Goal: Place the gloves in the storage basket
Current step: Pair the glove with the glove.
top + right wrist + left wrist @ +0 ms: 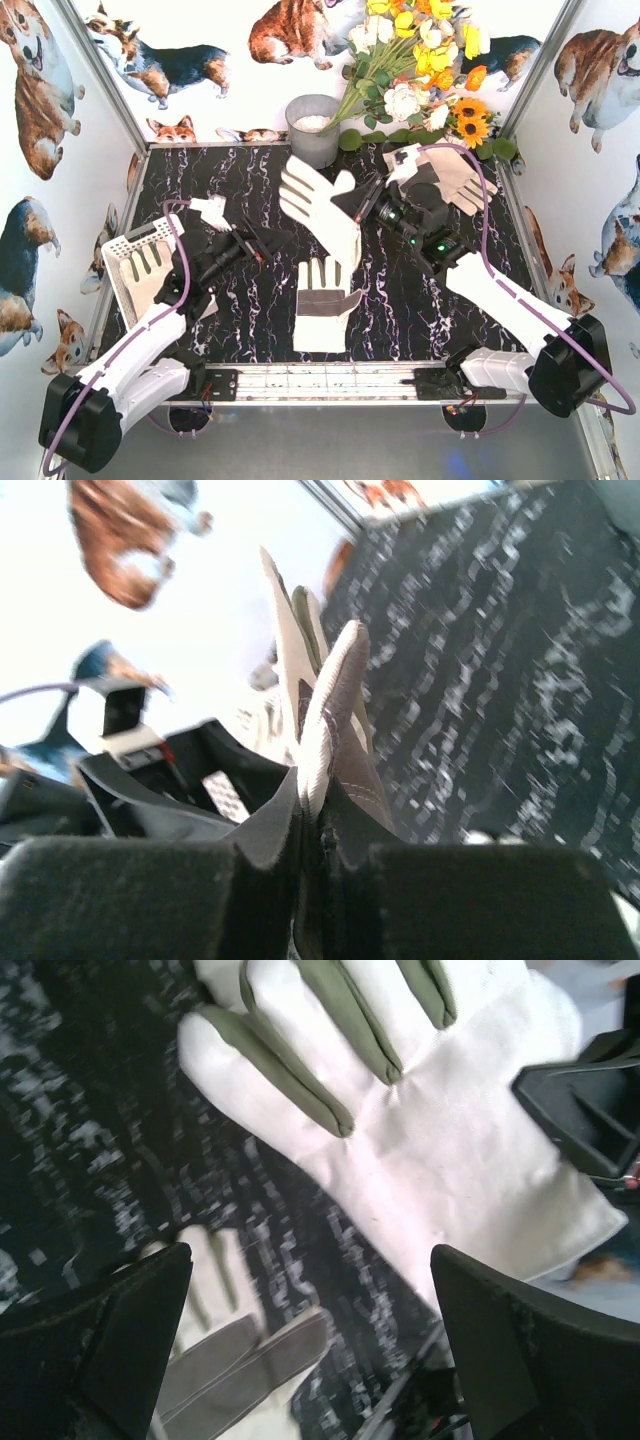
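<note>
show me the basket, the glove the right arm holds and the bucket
storage basket [125, 242]: top view, lattice rim
held glove [316, 203]: top view, white middle
grey bucket [312, 140]: top view, front wall

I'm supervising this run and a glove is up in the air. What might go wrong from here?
The right gripper pinches the lifted glove only at its edge, so it may slip. The open left gripper sits close by, and the two may collide. The storage basket lies far left, past that gripper, which makes for a long carry.
</note>
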`<state>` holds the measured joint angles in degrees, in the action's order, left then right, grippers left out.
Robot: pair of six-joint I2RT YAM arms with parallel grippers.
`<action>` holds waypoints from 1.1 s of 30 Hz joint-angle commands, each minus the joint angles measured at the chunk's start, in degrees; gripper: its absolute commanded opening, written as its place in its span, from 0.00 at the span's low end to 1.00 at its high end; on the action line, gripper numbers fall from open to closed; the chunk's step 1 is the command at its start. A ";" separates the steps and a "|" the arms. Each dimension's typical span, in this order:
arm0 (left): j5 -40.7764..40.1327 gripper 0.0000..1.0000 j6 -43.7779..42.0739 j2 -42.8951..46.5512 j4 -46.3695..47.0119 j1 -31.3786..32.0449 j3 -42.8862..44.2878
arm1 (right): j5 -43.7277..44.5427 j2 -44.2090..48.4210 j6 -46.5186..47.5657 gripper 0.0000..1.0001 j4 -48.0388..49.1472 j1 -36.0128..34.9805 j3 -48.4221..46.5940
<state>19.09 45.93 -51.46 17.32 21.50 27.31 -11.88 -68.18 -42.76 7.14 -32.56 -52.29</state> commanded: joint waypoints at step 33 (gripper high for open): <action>0.37 0.00 8.39 -3.50 25.94 5.93 4.96 | -12.74 3.74 -5.87 0.13 21.14 -1.02 1.07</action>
<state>18.11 56.10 -56.90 48.62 27.70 30.85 -20.40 -67.81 -57.69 35.40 -33.74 -49.80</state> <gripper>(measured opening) 0.007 0.105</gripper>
